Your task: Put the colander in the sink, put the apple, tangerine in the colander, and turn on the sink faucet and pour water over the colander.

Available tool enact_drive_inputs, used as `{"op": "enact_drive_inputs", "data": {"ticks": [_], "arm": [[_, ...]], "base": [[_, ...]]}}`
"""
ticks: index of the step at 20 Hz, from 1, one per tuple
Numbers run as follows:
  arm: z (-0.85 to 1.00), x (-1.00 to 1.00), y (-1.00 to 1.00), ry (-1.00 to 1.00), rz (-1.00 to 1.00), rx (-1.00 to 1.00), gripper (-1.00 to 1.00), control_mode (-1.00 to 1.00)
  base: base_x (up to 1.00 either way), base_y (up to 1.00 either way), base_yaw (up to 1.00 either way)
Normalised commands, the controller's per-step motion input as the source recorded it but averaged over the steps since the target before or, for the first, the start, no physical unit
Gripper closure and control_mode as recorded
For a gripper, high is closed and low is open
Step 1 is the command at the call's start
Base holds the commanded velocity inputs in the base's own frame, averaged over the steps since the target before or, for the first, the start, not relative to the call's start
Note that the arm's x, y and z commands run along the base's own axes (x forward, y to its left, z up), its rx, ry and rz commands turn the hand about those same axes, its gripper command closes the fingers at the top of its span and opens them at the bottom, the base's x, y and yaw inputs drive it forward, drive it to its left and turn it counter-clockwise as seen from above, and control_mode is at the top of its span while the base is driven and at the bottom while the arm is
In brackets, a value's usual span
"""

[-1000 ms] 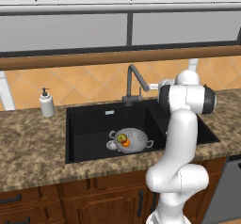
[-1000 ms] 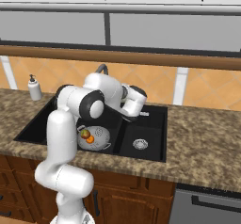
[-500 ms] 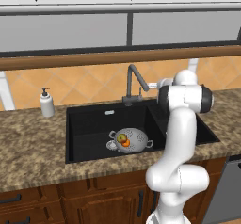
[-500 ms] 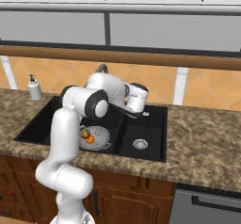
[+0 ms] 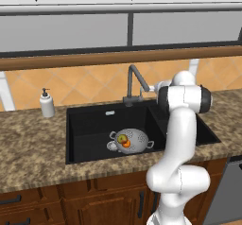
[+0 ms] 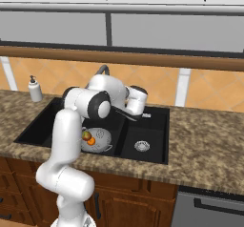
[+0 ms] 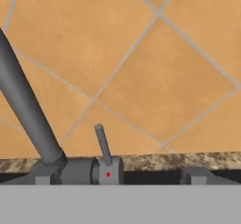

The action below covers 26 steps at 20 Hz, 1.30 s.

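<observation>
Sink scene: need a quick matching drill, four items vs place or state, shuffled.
Items:
1. colander
2. tangerine
3. sink faucet
4. soap pump bottle

Places or states:
A. on the counter, left of the sink
B. at the back rim, no water running
C. in the large basin
D. in the colander, beside the apple

Pairs: 1-C, 2-D, 3-B, 4-A

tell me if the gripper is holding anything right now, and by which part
Nothing is held. The gripper is open, facing the faucet's side lever without closing on it.
</observation>
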Motion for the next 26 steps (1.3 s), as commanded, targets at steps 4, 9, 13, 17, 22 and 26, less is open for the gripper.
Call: {"op": "enact_drive_inputs", "data": {"ticks": [4, 9, 13, 17, 22, 26], "arm": [[-0.33, 0.0, 0.13, 0.0, 0.0, 0.0, -1.0, -1.0], [-0.34, 0.01, 0.0, -0.01, 0.0, 0.0, -1.0, -1.0], [-0.16, 0.11, 0.0, 0.0, 0.0, 0.0, -1.0, -1.0], [0.0, 0.14, 0.0, -0.03, 0.0, 0.0, -1.0, -1.0], [0.0, 0.2, 0.0, -0.06, 0.0, 0.0, -1.0, -1.0], [0.0, 0.17, 0.03, 0.0, 0.0, 0.0, -1.0, -1.0]], "base": [[0.0, 0.0, 0.0], [0.0, 0.0, 0.0], [0.0, 0.0, 0.0], [0.0, 0.0, 0.0], [0.0, 0.0, 0.0], [0.0, 0.0, 0.0]]}}
